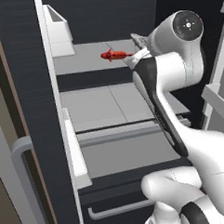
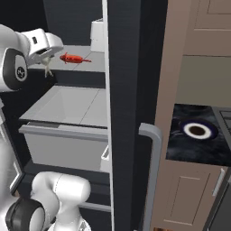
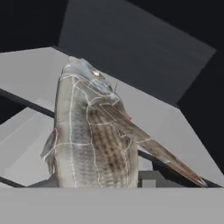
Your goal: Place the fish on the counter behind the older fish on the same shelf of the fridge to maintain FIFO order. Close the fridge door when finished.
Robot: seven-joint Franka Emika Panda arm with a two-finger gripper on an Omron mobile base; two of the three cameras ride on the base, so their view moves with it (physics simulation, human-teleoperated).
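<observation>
Up close, I see the grey fish (image 3: 89, 135) pinched in my gripper (image 2: 46, 67), its head pointing away from the hand, above the drawer's flat top (image 1: 113, 107), while the red fish (image 1: 113, 54) lies on the fridge (image 1: 24, 90) shelf (image 1: 88, 59) just beyond.

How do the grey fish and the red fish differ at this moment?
The fish is dull silver-grey; the older fish is bright red. The grey one is held in the pincer, off the shelf; the red one lies flat on it. Both are slim fish.
</observation>
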